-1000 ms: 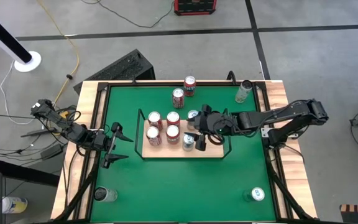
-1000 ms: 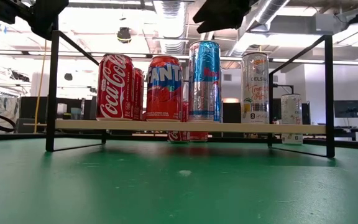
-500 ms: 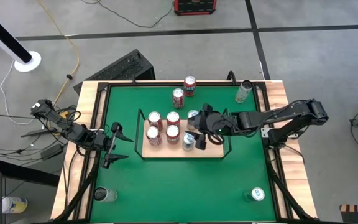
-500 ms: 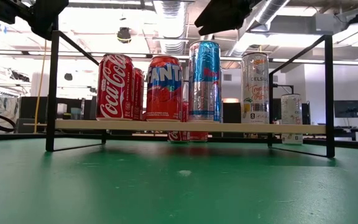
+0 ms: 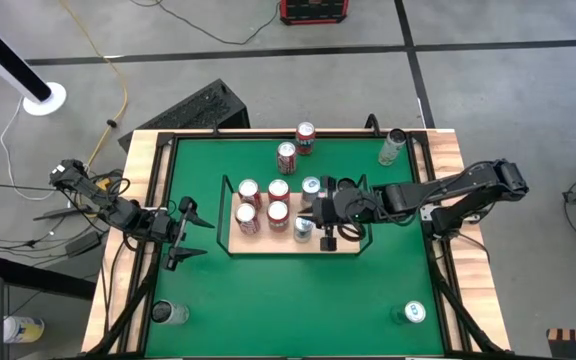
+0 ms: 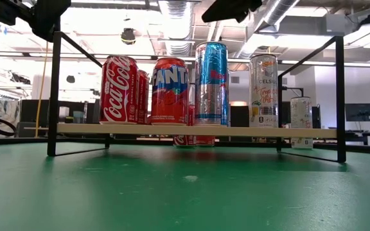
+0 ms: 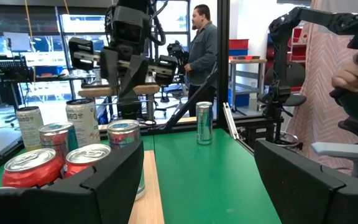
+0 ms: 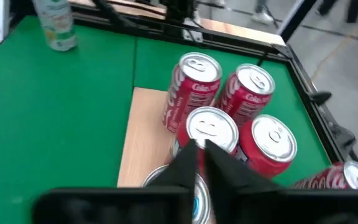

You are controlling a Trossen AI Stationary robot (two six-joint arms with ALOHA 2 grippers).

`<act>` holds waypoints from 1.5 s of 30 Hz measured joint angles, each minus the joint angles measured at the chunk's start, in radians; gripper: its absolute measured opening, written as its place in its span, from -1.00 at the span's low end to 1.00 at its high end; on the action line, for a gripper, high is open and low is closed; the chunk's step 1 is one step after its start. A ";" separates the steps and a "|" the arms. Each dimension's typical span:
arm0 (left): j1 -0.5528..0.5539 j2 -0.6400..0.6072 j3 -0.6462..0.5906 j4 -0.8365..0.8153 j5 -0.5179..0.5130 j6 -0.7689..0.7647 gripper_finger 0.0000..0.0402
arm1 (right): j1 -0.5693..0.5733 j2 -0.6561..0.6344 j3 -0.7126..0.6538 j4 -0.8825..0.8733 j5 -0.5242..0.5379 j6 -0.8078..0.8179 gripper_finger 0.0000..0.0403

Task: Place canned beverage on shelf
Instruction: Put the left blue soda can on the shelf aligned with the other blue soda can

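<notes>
Centre frame: shelf [image 5: 343,246] bearing seven cans, four red [image 5: 247,190], two blue [image 5: 303,229], one white [image 5: 312,186]. Directly above, right gripper [image 5: 326,222], fingers nearly together, empty. Left gripper [image 5: 190,232] mid-left, spread wide, empty. Off-shelf cans: five.

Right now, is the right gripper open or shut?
Shut: in the right wrist view the right gripper has its fingers nearly touching above the cans, gripping nothing.

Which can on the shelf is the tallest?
The front blue and silver can, which stands between the red Fanta can and the white Celsius can, rises above every other can on the shelf.
</notes>
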State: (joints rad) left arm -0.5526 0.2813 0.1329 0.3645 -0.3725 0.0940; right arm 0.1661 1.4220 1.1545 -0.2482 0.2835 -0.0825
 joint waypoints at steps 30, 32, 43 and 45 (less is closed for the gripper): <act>0.000 0.000 0.000 0.000 0.000 -0.004 0.46 | -0.013 0.000 0.000 -0.005 0.148 0.071 0.92; 0.000 0.000 0.000 0.000 0.000 -0.004 0.46 | -0.013 0.000 0.000 -0.011 0.147 0.082 0.93; 0.000 0.000 0.000 -0.010 0.000 -0.004 0.46 | 0.045 0.035 0.000 -0.063 -0.004 0.138 0.98; 0.000 0.000 0.000 -0.010 0.000 -0.009 0.46 | 0.045 0.046 0.002 -0.063 -0.003 0.138 0.98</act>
State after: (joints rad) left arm -0.5526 0.2813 0.1329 0.3542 -0.3725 0.0853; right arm 0.2112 1.4683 1.1570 -0.3109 0.2809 0.0551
